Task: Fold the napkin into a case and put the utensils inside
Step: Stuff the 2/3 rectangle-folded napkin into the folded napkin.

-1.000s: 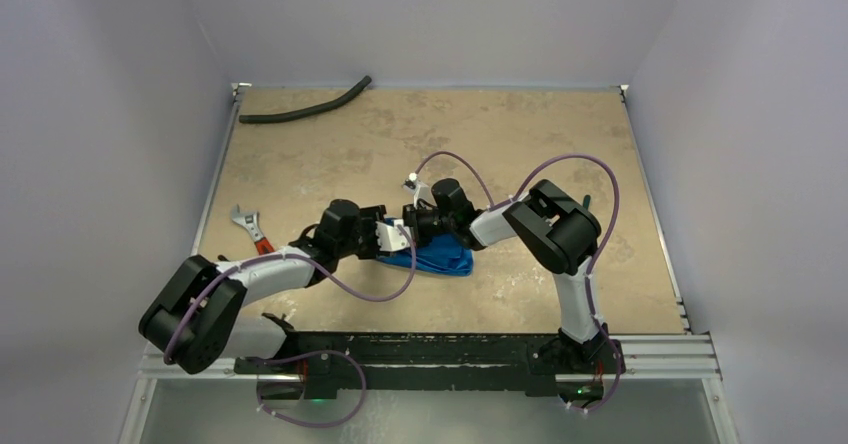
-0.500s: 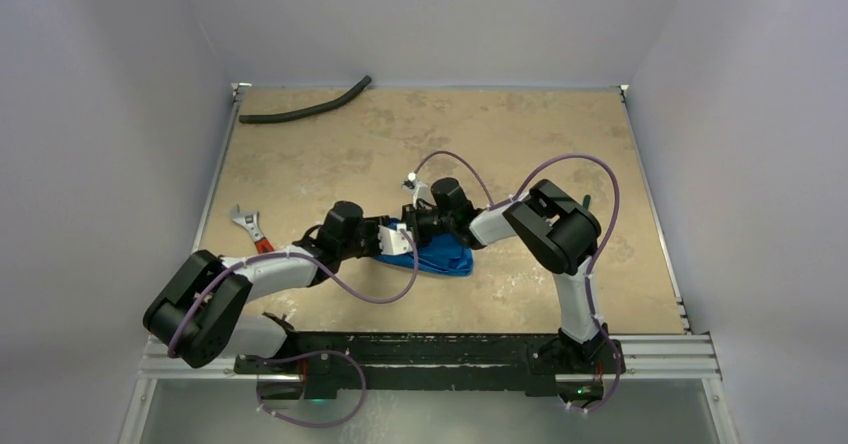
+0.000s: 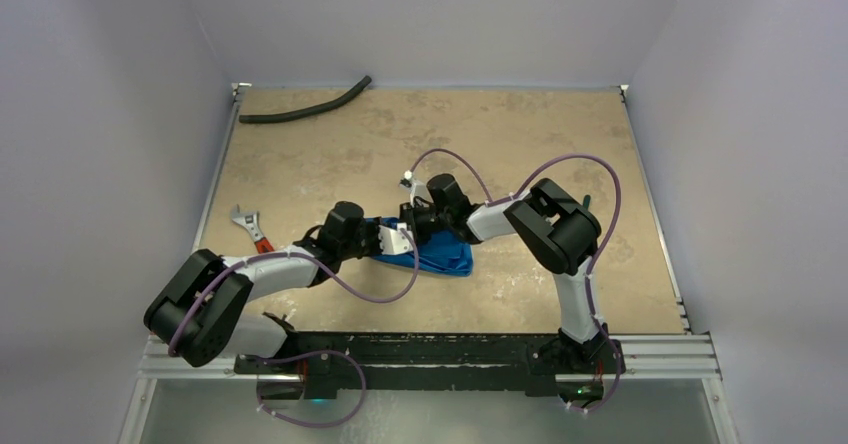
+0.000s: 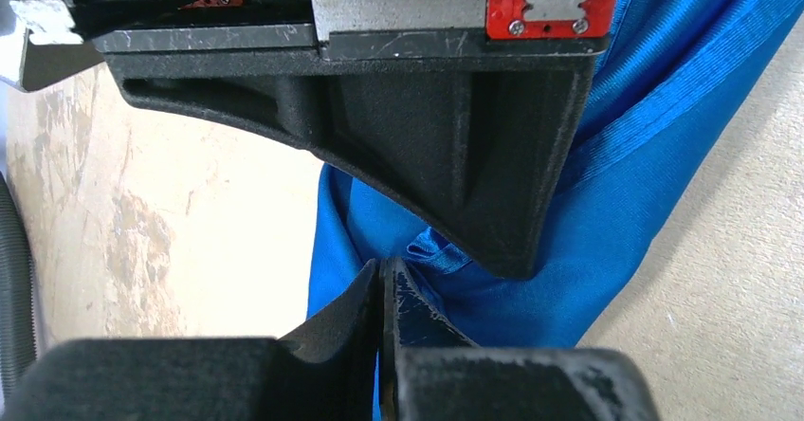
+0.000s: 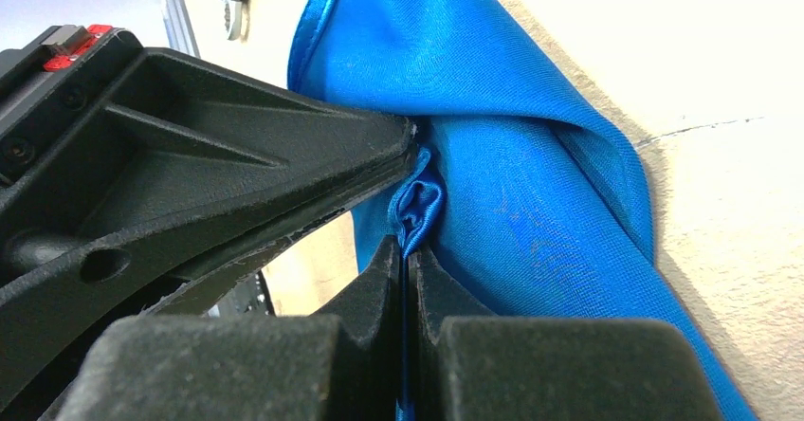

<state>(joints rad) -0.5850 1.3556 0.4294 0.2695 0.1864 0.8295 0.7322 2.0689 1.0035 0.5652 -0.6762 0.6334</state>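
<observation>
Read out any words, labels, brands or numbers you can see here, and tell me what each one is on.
No readable text anywhere.
The red plate in the left wrist view shows only two screws; the napkin, wrench and hose carry no visible print.

The napkin [image 5: 540, 193] is glossy, smooth satin-like cloth — the table [image 3: 520, 134] matt, mottled tan.

The left arm [image 3: 265, 269] and right arm [image 3: 577, 304] are each built from black joint housings joined by white tubular links. A purple cable [image 3: 372, 297] loops loosely along each arm. Both bases mount on a black rail [image 3: 420, 349]. The fingers [image 5: 284, 364] are matte black, grainy and wedge-shaped. A red plate [image 4: 550, 9] with two screws adjoins a scratched grey metal bar [image 4: 398, 9]
</observation>
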